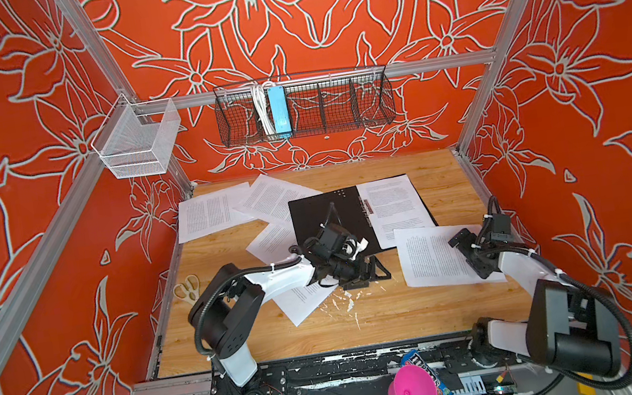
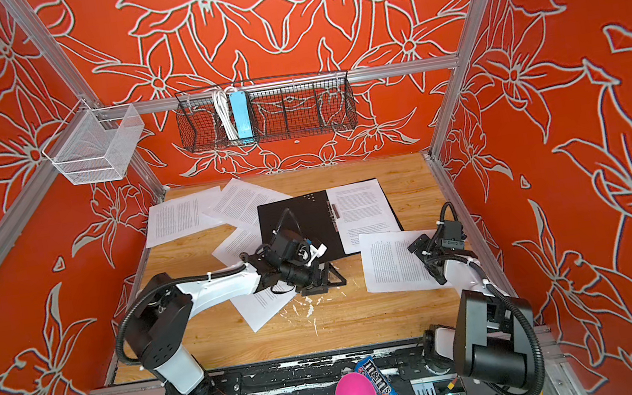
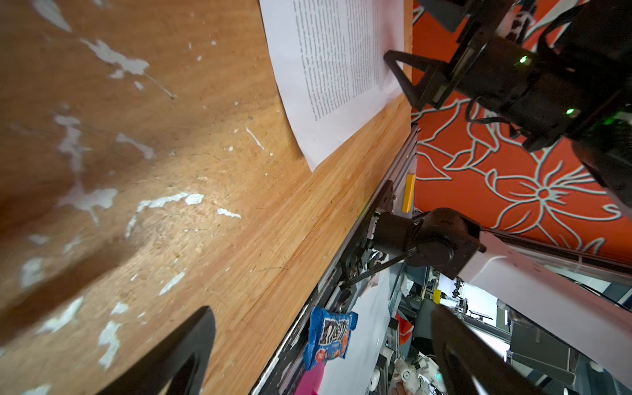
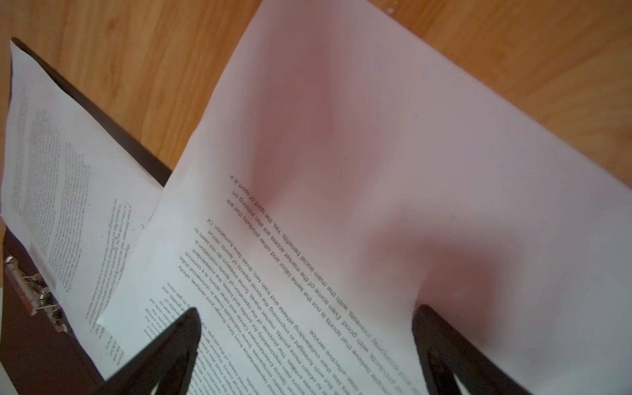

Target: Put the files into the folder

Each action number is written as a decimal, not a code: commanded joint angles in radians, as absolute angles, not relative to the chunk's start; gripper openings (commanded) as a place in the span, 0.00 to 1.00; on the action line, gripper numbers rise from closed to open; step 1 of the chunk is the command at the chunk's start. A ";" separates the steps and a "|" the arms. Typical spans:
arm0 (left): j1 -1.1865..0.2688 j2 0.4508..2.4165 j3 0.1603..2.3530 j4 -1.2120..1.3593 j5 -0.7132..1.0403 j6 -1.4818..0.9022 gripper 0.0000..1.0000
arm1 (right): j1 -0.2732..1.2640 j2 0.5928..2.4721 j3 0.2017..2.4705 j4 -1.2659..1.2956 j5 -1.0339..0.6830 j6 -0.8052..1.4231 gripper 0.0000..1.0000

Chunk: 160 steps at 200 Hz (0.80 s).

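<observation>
Thin white printed files lie scattered on the scuffed wooden desk around the open folder, matte black inside with a metal spine clip. The left hand, spread wide and empty, is just at the folder's 6 o'clock edge. The right hand, equally wide and empty, is low over a buckled sheet at the folder's 4 o'clock corner.

The wooden table carries scattered printed files, the open folder and scissors.
</observation>
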State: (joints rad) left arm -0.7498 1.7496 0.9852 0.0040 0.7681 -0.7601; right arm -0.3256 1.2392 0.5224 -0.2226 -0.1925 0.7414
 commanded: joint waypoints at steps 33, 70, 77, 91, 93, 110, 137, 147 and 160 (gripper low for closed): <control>-0.775 1.841 1.012 0.146 0.777 -0.869 0.99 | -0.264 1.246 0.412 -0.200 -0.326 0.892 0.98; -0.776 1.888 1.014 0.201 0.760 -0.919 0.96 | -0.157 1.079 0.374 -0.263 -0.265 1.011 0.98; -0.775 1.897 1.018 0.204 0.755 -0.926 0.95 | -0.139 1.040 0.363 -0.272 -0.254 1.033 0.98; -0.776 1.905 1.019 0.205 0.723 -0.939 0.93 | -0.102 0.971 0.337 -0.282 -0.236 1.073 0.98; -0.776 1.905 1.019 0.205 0.718 -0.941 0.92 | -0.097 0.961 0.334 -0.283 -0.235 1.079 0.98; -0.774 1.908 1.012 0.204 0.666 -0.960 0.91 | -0.063 0.898 0.300 -0.290 -0.232 1.126 0.98; -0.775 1.923 1.003 0.223 0.598 -0.999 0.86 | -0.036 0.836 0.266 -0.280 -0.241 1.144 0.98; -0.775 1.929 1.003 0.223 0.574 -1.017 0.82 | -0.036 0.829 0.265 -0.284 -0.246 1.139 0.98; -0.775 1.938 0.998 0.240 0.542 -1.038 0.79 | -0.032 0.827 0.261 -0.275 -0.259 1.135 0.98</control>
State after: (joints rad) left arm -0.7681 1.9064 1.0004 0.1982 0.6281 -0.9752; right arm -0.0452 0.8345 0.2871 -0.2321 -0.2668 1.0901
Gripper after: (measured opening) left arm 0.810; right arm 0.978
